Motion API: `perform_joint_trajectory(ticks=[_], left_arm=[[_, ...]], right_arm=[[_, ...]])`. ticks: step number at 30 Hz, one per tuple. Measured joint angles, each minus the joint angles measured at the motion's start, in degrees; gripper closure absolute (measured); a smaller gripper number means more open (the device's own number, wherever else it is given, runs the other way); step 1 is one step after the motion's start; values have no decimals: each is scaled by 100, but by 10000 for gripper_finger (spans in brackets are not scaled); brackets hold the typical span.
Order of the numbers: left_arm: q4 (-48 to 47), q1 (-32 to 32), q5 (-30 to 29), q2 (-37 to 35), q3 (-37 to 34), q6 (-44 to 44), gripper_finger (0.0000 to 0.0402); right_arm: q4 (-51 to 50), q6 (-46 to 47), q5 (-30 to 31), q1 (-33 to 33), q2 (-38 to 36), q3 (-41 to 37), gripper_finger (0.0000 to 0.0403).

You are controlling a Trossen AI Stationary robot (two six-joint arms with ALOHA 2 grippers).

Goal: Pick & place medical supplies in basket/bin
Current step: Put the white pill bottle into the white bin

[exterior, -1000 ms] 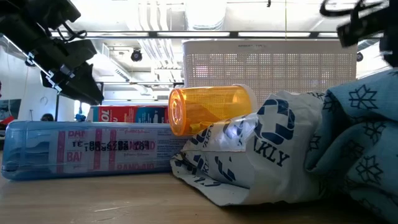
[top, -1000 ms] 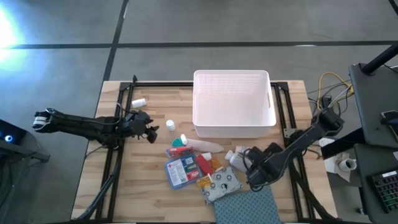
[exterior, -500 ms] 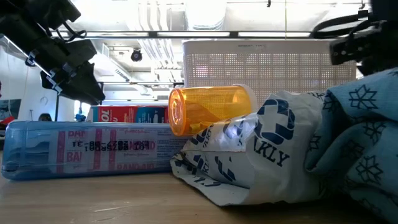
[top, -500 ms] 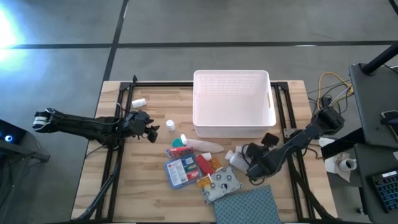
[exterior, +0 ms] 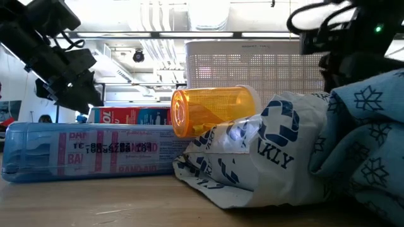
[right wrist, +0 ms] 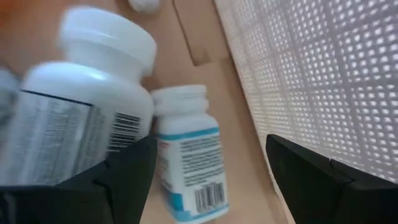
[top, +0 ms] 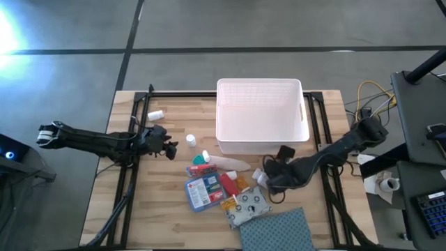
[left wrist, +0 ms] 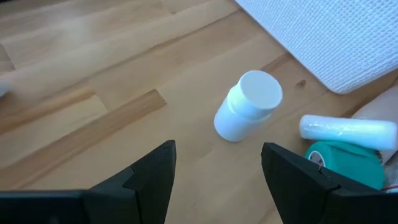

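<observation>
White, blue, red and amber on pale wood

The bin (top: 259, 118) is white with perforated sides; the pill bottles (right wrist: 186, 146) are white, one banded teal; an amber vial (exterior: 211, 111); a blue-and-red packet (top: 202, 192); a white pouch (exterior: 252, 154) with navy print; blue-grey snowflake-dotted cloth (top: 275, 233); striped light-wood tabletop (top: 164, 202).

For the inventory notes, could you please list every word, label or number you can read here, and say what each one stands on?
"AKLY", start hidden by a fold: white patterned pouch.
"BAND-AID", partly legible, with digits too blurred to read: clear blue case.
Large white letters, partly hidden: red box.
Small print and a barcode, too blurred to read: two white pill bottles.
Small dark print, unreadable: bin rim.
</observation>
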Motion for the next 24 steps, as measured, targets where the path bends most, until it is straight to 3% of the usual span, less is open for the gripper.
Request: perform_joint_trajectory(ticks=[7, 13, 24], left_arm=[[39, 0, 74, 0, -28, -111, 184], [35, 0, 64, 2, -28, -110, 184], [31, 0, 56, 0, -28, -110, 184]], right_arm=[[-284, -100, -63, -71, -14, 43, 110], [375, -54, -1016, -222, 4, -309, 113], [549, 329, -984, -238, 6, -440, 117]])
